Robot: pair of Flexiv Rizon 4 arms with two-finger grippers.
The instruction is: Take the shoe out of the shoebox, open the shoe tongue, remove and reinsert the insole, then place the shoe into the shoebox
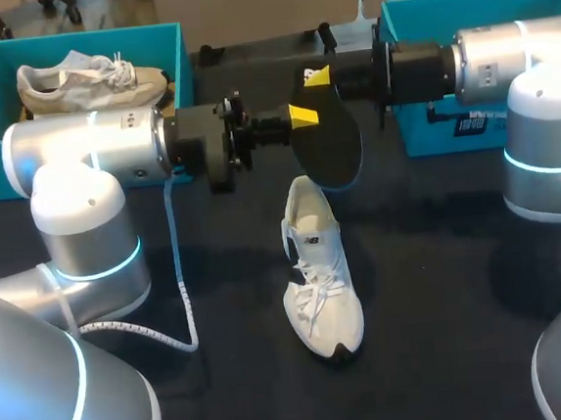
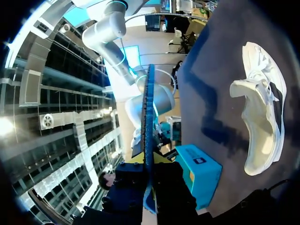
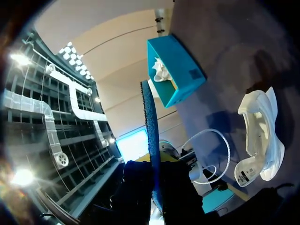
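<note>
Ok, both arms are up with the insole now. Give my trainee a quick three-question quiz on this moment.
1. True or false: the insole is inside the shoe on the table.
2. Which grips the insole? A: left pincer only. B: right pincer only. C: both.
3. Fill in: the second shoe lies in the shoebox on my ___ arm's side.

Key: 1 false, it is held above the table. 2 C. 3 left.
</note>
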